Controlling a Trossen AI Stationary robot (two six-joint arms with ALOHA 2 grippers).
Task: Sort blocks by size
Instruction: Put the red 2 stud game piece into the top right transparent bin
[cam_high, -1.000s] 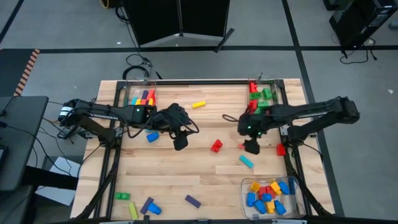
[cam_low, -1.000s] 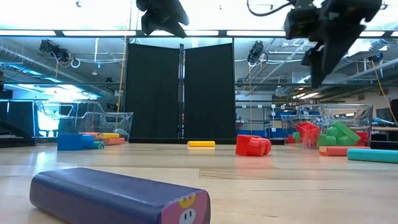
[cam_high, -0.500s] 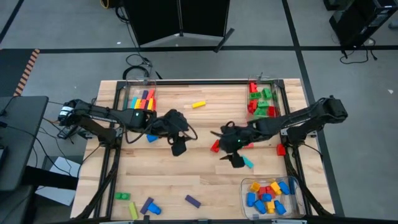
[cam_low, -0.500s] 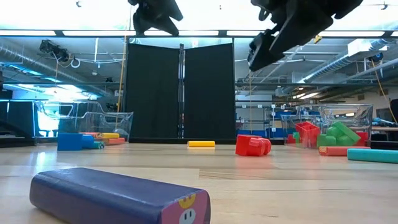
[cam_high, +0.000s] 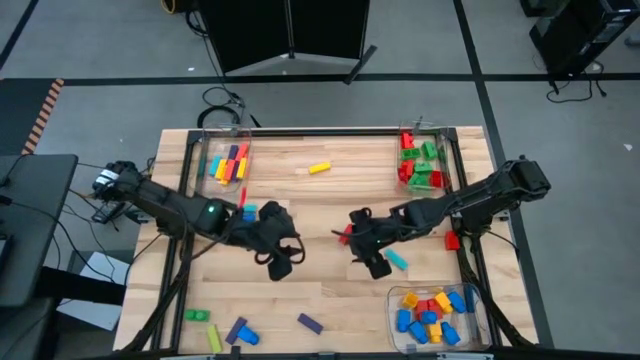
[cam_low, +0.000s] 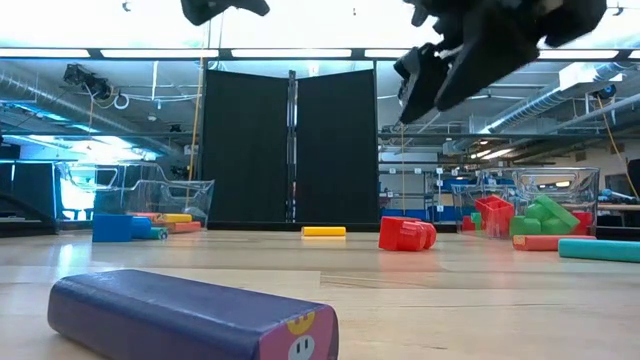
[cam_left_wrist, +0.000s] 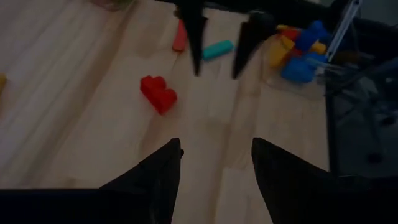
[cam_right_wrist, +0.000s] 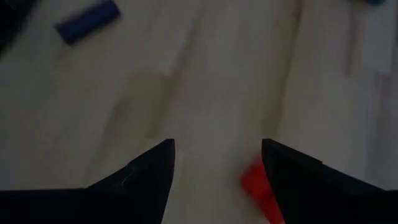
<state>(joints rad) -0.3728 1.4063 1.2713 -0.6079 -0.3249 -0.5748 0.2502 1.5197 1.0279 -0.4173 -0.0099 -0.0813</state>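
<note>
Loose blocks lie flat on the wooden table: a red brick (cam_high: 346, 234), a teal bar (cam_high: 398, 261), a blue brick (cam_high: 247, 212), a yellow bar (cam_high: 319, 168), and a short red brick (cam_high: 452, 241) by the right rail. My left gripper (cam_high: 280, 260) is open and empty above the table's middle, left of the red brick (cam_left_wrist: 158, 93). My right gripper (cam_high: 370, 263) is open and empty just near-right of the red brick (cam_right_wrist: 258, 186), beside the teal bar. In the low view it hangs high above the table (cam_low: 435, 75).
Clear bins hold sorted blocks: long bars at the far left (cam_high: 228, 160), red and green bricks at the far right (cam_high: 420, 160), short stubs at the near right (cam_high: 435, 310). Several blocks lie at the near left (cam_high: 225, 330), and a purple bar (cam_high: 309, 322) lies near the front edge.
My right gripper has swept from beside the far right bin toward the table's left and near edge, ending next to the red brick. My left gripper has drawn back toward the near edge and a little to the left. No block has moved.
</note>
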